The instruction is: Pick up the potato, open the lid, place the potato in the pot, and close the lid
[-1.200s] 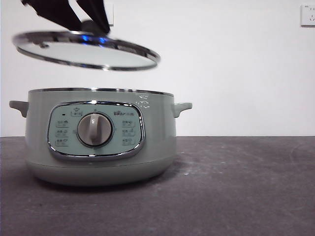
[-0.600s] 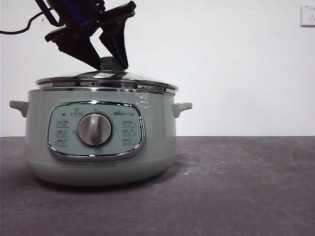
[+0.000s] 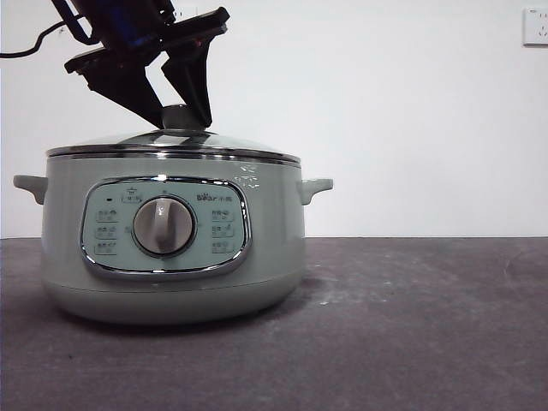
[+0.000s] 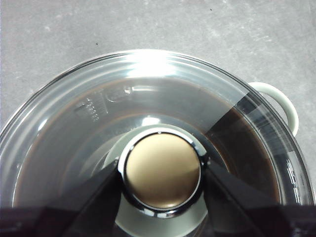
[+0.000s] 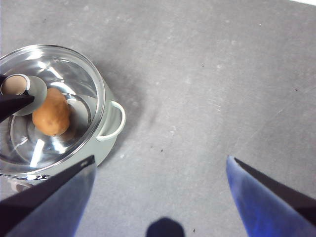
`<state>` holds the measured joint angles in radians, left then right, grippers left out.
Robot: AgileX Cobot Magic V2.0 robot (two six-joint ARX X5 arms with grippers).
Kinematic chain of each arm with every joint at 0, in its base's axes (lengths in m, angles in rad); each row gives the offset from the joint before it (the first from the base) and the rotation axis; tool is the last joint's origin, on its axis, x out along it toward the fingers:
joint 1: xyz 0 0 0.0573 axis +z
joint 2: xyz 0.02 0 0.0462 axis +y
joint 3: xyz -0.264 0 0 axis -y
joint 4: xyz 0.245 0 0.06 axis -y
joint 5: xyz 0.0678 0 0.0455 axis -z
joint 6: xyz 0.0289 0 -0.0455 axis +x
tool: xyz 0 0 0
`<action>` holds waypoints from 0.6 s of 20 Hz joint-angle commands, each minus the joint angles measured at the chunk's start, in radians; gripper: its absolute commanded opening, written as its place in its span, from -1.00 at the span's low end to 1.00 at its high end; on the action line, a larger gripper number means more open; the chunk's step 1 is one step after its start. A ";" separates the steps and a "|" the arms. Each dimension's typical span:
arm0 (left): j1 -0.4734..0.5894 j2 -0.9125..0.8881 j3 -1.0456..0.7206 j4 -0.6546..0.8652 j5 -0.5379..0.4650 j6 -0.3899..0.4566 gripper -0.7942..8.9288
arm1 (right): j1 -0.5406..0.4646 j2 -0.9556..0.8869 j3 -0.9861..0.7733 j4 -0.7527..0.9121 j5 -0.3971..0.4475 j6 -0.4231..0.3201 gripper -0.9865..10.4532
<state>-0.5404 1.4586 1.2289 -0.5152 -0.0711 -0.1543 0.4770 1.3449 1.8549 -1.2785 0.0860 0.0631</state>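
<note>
The pale green pot (image 3: 171, 257) stands on the dark table at the left. The glass lid (image 3: 171, 144) lies flat on its rim. My left gripper (image 3: 177, 120) comes down from above and is shut on the lid's knob (image 4: 160, 170), one jaw on each side. The right wrist view shows the potato (image 5: 51, 114) lying inside the pot (image 5: 111, 129), seen through the lid (image 5: 74, 74). My right gripper (image 5: 161, 158) is open and empty, high above the bare table well away from the pot.
The grey table (image 3: 411, 325) stretches bare to the right of the pot. A white wall stands behind, with a socket (image 3: 535, 26) at the top right. One pot handle (image 4: 281, 98) sticks out beside the lid.
The lid came down from a tilted hold in the air onto the pot. It now sits level on the rim, with the left gripper still on the knob.
</note>
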 commanded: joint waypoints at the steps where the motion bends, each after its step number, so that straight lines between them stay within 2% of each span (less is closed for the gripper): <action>1: -0.003 -0.004 0.005 0.005 -0.008 0.023 -0.75 | 0.000 0.000 0.001 0.006 -0.001 -0.001 -0.06; 4: -0.003 -0.004 0.005 0.007 -0.008 0.023 0.01 | 0.000 0.000 0.001 0.005 -0.001 -0.001 -0.06; 5: -0.003 -0.004 0.005 0.011 -0.008 0.023 0.07 | 0.000 0.000 0.001 0.005 -0.001 -0.001 -0.06; 12: -0.016 -0.067 0.005 0.016 -0.033 0.023 0.07 | 0.000 0.000 0.001 0.006 -0.002 -0.001 -0.06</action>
<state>-0.5488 1.4071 1.2293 -0.5037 -0.1020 -0.1417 0.4770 1.3449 1.8549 -1.2785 0.0860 0.0631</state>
